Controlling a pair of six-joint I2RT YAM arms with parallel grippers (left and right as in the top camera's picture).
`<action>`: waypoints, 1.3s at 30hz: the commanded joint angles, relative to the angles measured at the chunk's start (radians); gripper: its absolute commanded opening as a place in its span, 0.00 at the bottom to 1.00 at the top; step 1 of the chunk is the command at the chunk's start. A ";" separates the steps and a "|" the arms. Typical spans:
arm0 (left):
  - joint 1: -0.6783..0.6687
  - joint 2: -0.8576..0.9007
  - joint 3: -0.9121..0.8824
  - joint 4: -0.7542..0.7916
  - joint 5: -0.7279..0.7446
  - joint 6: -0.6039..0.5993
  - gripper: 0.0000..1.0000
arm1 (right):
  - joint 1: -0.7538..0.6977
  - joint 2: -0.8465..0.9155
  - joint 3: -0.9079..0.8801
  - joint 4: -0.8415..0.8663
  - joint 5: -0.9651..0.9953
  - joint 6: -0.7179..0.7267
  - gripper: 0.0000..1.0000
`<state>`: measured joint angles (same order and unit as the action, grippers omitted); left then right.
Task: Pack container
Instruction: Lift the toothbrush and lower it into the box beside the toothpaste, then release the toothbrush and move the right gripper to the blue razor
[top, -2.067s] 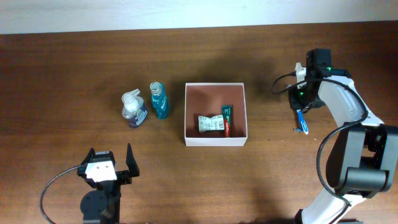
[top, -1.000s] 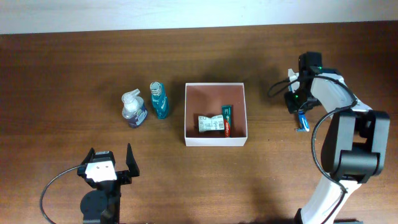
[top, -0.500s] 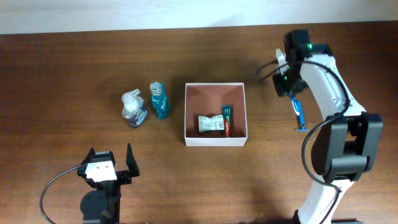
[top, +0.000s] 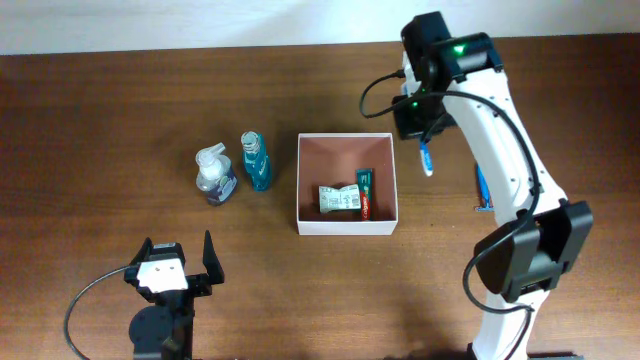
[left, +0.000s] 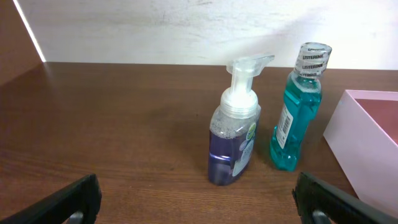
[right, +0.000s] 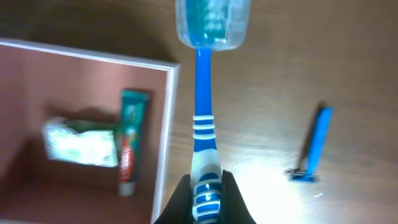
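Item 1, right claw (right: 205, 193): pinched on the handle end of a blue toothbrush (right: 202, 134). The capped head points away from the claw, toward the far side.

Item 2, container (top: 345, 134): mid-tabletop, just left of the brush, which hangs outside its right wall. Inside, toward the near right, I see a toothpaste tube (right: 129, 146) and a pale packet (right: 81, 144); their print is too blurred for me to read.

Item 3, razor (right: 313, 146): on the tabletop (top: 100, 120), right of the brush.

Item 4, left claw (top: 178, 243): spread, idle, near left.

Item 5, soap pump (left: 236, 146) and mouthwash (left: 297, 112): upright, left of the container. The mouthwash cap band reads LISTERINE; I can't make out the soap label.

Handling note: I would carry the brush left until its whole length clears the wall, lower it over the bare floor left of the packet, and let go low so it doesn't bounce out.
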<state>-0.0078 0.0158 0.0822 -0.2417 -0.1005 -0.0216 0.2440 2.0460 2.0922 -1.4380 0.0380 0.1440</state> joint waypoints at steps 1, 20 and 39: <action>0.005 -0.004 -0.009 0.006 0.018 0.015 0.99 | 0.023 -0.026 -0.009 -0.010 -0.058 0.116 0.04; 0.005 -0.004 -0.009 0.006 0.018 0.015 0.99 | 0.169 -0.026 -0.146 -0.027 -0.087 0.199 0.04; 0.005 -0.004 -0.009 0.006 0.018 0.015 0.99 | 0.169 -0.026 -0.380 0.282 -0.098 0.194 0.04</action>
<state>-0.0078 0.0158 0.0822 -0.2417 -0.1005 -0.0219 0.4076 2.0460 1.7340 -1.1793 -0.0525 0.3363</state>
